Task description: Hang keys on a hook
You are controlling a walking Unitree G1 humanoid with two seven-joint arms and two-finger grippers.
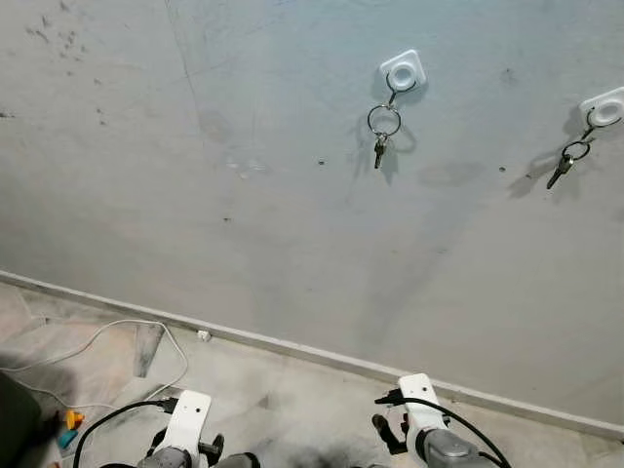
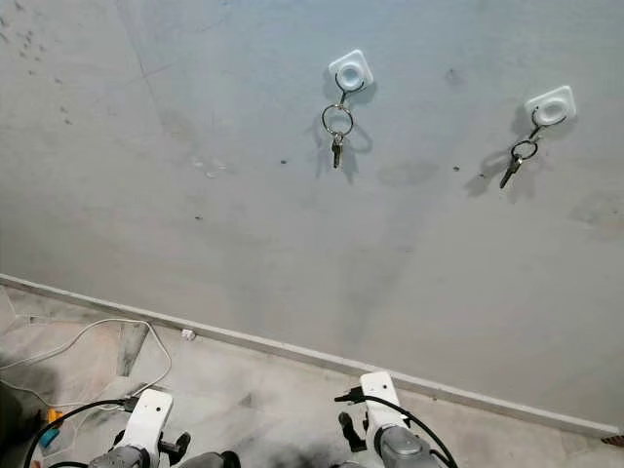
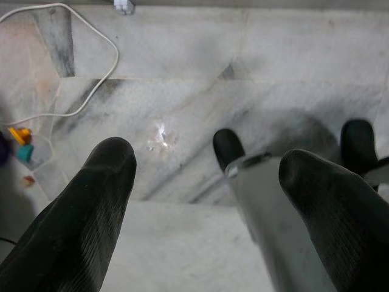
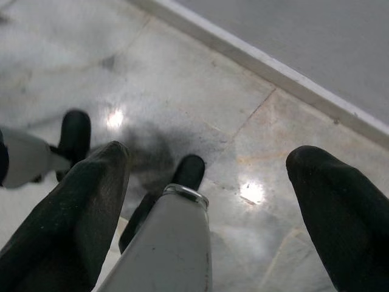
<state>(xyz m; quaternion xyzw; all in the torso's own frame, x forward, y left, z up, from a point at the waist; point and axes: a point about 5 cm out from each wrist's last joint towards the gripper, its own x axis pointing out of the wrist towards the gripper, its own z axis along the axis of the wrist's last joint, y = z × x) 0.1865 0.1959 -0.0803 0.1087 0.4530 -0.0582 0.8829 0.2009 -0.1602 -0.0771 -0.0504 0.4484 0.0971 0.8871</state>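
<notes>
Two white adhesive hooks are stuck on the grey wall. From the left hook [image 1: 403,70] hangs a key ring with a key [image 1: 382,127]. The right hook [image 1: 604,108] carries a second ring with a key [image 1: 567,161]. Both arms hang low near the floor, far below the hooks. The left gripper [image 3: 206,167] points down at the marble floor, open, nothing between its black fingers [image 3: 91,207]. The right gripper [image 4: 206,164] also points at the floor, open and empty, its fingers [image 4: 79,207] spread wide.
A pale baseboard [image 1: 292,346] runs along the foot of the wall over a marble floor [image 1: 292,409]. A white cable [image 1: 97,336] loops on the floor at the left, near small orange and teal objects [image 1: 70,421]. The robot's feet [image 4: 188,173] stand below.
</notes>
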